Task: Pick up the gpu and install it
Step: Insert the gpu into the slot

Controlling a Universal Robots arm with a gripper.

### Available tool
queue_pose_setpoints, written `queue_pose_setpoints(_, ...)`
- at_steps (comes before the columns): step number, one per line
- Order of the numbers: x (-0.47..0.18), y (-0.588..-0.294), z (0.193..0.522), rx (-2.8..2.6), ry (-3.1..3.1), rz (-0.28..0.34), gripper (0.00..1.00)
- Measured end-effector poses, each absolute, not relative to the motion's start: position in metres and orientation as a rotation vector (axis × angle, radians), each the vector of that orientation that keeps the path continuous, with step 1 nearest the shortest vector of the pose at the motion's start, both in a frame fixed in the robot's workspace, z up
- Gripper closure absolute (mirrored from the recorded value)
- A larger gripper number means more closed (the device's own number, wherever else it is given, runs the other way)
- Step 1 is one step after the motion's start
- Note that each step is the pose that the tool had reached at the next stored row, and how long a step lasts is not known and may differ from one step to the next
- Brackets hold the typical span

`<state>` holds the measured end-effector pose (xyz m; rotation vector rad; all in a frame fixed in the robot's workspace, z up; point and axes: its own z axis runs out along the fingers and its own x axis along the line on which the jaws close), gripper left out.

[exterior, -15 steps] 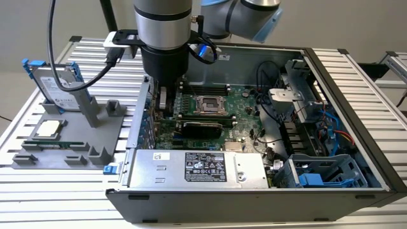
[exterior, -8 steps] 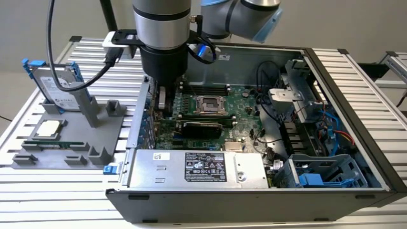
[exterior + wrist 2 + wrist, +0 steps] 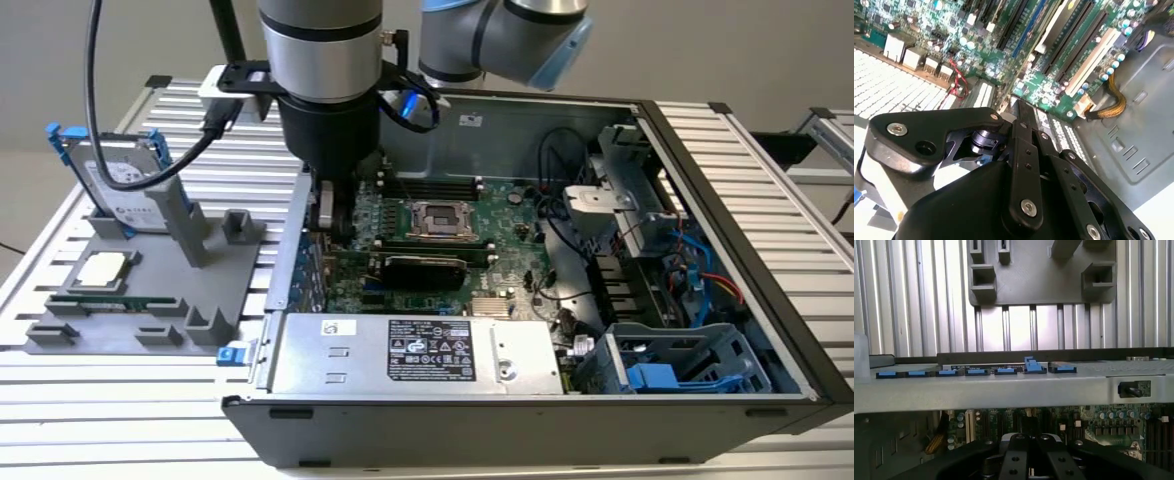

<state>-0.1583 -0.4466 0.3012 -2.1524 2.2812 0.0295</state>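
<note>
The gpu shows as a black rectangular card on the green motherboard, just in front of the processor socket; it looks seated in a slot. My gripper hangs inside the open computer case by its wall on the exterior view's left, a little to the left of and beyond the card, apart from it. In the second wrist view the gripper is shut with nothing between its fingers, above the expansion slots. In the first wrist view the gripper's black linkages sit under the case wall.
On the exterior view's left, a grey holder carries a silver hard drive with blue rails, a processor and a memory stick. The power supply fills the left and middle of the case front. Blue slot clips line the case wall.
</note>
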Motion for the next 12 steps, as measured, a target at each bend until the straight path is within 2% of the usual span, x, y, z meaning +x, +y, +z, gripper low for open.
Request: queue_pose_setpoints(12,-0.1633,-0.441,0.302,-2.155,2.278,0.028,1.0)
